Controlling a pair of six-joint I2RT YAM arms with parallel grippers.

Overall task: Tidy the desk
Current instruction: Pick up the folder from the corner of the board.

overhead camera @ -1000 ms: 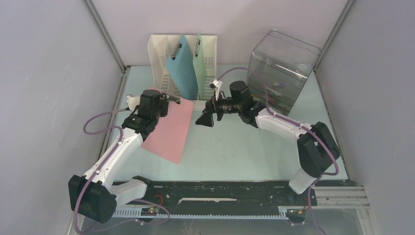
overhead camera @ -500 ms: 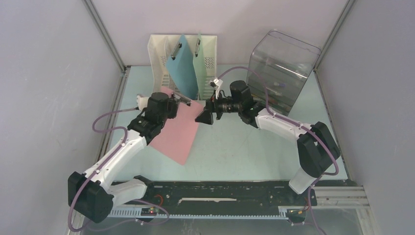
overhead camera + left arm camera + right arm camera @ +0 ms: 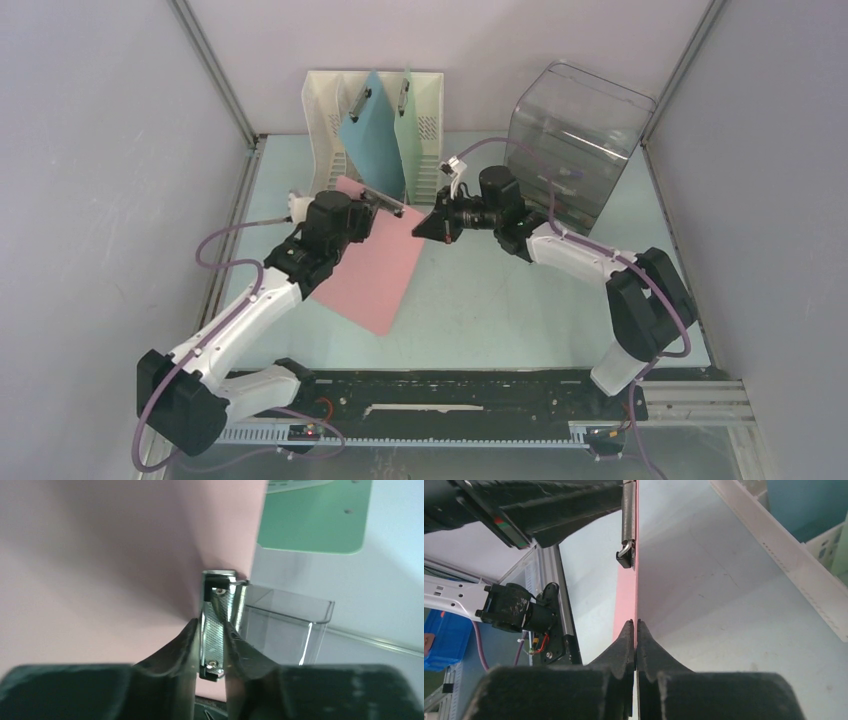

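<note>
the pink clipboard (image 3: pixel 370 265) has swung right since a second ago, meeting the right gripper (image 3: pixel 635 625), which pinches its edge. the left gripper (image 3: pixel 212 630) is letting go of its metal clip (image 3: pixel 220 587). the mint desk (image 3: pixel 500 300) lies beneath both arms.

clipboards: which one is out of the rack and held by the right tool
The pink clipboard: the left tool is letting go of its metal clip and the right tool pinches its edge. The teal clipboard and green clipboard stand in the white file rack.
</note>
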